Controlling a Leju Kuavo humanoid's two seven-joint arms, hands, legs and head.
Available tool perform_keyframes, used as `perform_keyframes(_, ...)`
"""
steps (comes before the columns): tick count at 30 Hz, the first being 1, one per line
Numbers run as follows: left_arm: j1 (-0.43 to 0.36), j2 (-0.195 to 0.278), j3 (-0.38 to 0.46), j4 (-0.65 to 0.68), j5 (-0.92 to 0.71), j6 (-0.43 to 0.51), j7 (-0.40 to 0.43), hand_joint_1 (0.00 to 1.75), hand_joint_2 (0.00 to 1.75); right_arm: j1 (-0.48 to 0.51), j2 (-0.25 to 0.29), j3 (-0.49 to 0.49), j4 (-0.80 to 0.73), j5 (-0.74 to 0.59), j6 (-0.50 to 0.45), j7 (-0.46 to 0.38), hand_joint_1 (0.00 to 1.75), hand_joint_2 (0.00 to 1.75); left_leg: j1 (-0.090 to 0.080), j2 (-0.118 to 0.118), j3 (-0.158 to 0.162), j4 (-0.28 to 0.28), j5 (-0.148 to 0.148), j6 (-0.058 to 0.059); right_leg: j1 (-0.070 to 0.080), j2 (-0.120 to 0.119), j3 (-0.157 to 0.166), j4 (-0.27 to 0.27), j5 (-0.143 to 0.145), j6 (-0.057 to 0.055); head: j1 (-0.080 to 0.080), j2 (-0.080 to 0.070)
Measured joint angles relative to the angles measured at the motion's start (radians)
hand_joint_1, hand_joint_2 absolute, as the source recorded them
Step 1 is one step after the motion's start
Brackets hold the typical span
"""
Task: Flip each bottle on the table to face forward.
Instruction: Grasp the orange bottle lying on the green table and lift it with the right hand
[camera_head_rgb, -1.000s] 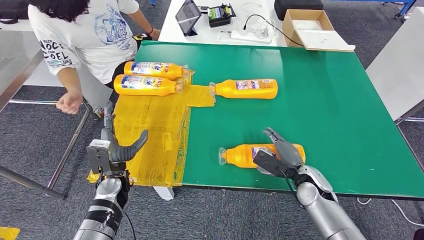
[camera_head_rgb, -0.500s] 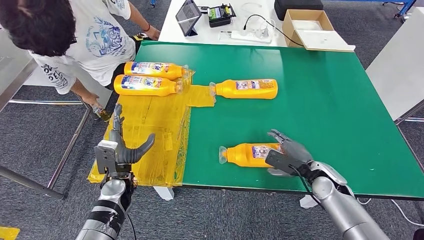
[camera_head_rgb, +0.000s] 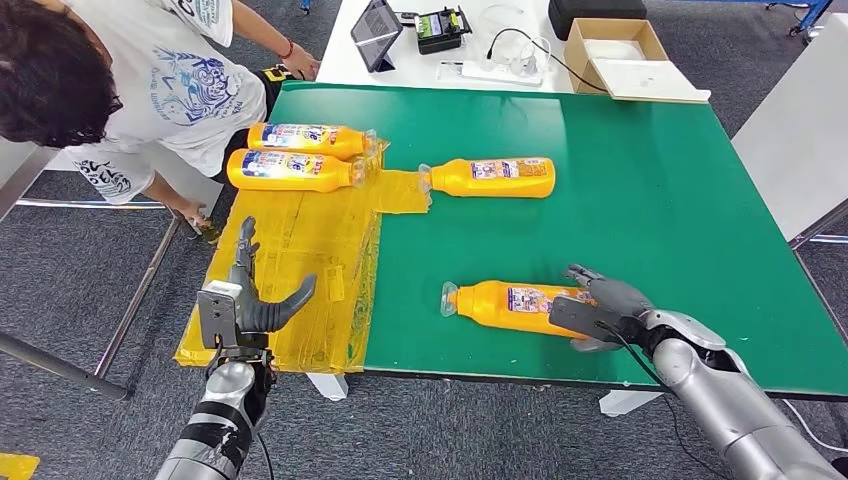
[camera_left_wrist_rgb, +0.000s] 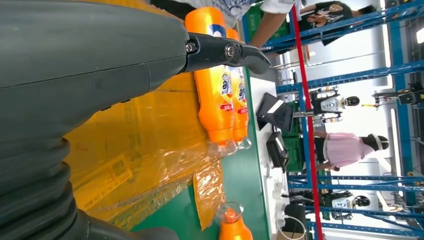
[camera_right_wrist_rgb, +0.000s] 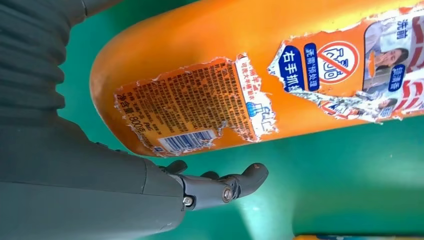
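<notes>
near bottle: orange bottle (camera_head_rgb: 510, 306) lies on its side near the front edge of the table (camera_head_rgb: 640, 200), cap to the left; back label with barcode (camera_right_wrist_rgb: 190, 140) is turned up, so it is judged not yet flipped.
right hand: right hand (camera_head_rgb: 592, 308) is set at the bottle's base end, fingers held out straight beside it with the thumb under; in the wrist view the bottle is not clasped, so the hand is read as spread and empty, likely placed to roll the bottle.
left hand: left hand (camera_head_rgb: 243, 300) is held up at the near left over the yellow sheet (camera_head_rgb: 300, 260), fingers apart, nothing held; judged to be parked.
far bottle: one bottle (camera_head_rgb: 492, 177) lies mid-table on the green, cap left.
pair: two bottles (camera_head_rgb: 295, 155) lie side by side at the far left on the sheet, probably the done pile.
surface: green mat, flat; crinkled yellow plastic over the left part.
room: grey carpet; white desk beyond with tablet (camera_head_rgb: 376, 32) and cardboard box (camera_head_rgb: 610, 50); a person (camera_head_rgb: 150, 90) bends at far left.
</notes>
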Motion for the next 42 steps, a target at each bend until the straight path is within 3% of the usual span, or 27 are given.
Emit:
perform_keyframes(20,-0.006,-0.001,0.0,0.022,0.003,-0.002,0.001,0.0,1.75,-0.035,0.002,0.076,0.047,-0.004,0.0,0.0,0.0,1.75,0.0,0.0,0.0,0.0,0.0,0.0,0.0,0.0,0.0,0.0,0.0,0.0,0.0,0.0)
perform_keyframes(24,-0.014,-0.003,-0.004,0.034,0.008,-0.004,0.003,0.0,1.75,-0.053,0.037,0.087,0.104,0.001,-0.037,-0.008,0.0,1.75,0.0,0.001,0.001,0.0,0.0,0.0,0.0,0.0,0.0,0.0,0.0,0.0,0.0,0.0)
perform_keyframes(26,-0.021,-0.007,-0.008,0.046,0.01,-0.002,0.002,0.0,1.75,-0.065,0.07,0.093,0.155,0.001,-0.077,-0.022,0.2,1.75,0.0,0.001,0.001,0.0,0.0,0.0,0.0,0.001,0.0,0.0,0.0,0.0,0.0,0.0)
perform_keyframes(29,-0.028,-0.01,-0.016,0.062,0.013,0.001,0.001,0.0,1.75,-0.075,0.117,0.097,0.218,0.0,-0.135,-0.052,1.02,1.75,0.001,0.001,0.003,0.0,0.0,0.0,0.001,0.001,0.001,0.0,0.0,0.0,0.0,0.0)
perform_keyframes(31,-0.033,-0.011,-0.022,0.071,0.014,0.0,0.0,0.0,1.75,-0.076,0.142,0.096,0.247,-0.002,-0.168,-0.076,1.27,1.75,0.001,0.002,0.004,0.0,0.0,0.0,0.001,0.001,0.001,0.0,0.0,0.0,0.0,0.0)
perform_keyframes(42,-0.042,-0.012,-0.024,0.092,0.015,0.0,-0.001,0.0,1.75,-0.076,0.186,0.089,0.295,-0.007,-0.202,-0.102,1.27,1.75,0.001,0.004,0.008,0.0,0.0,0.0,0.001,0.001,0.004,0.0,0.002,-0.003,0.0,0.0)
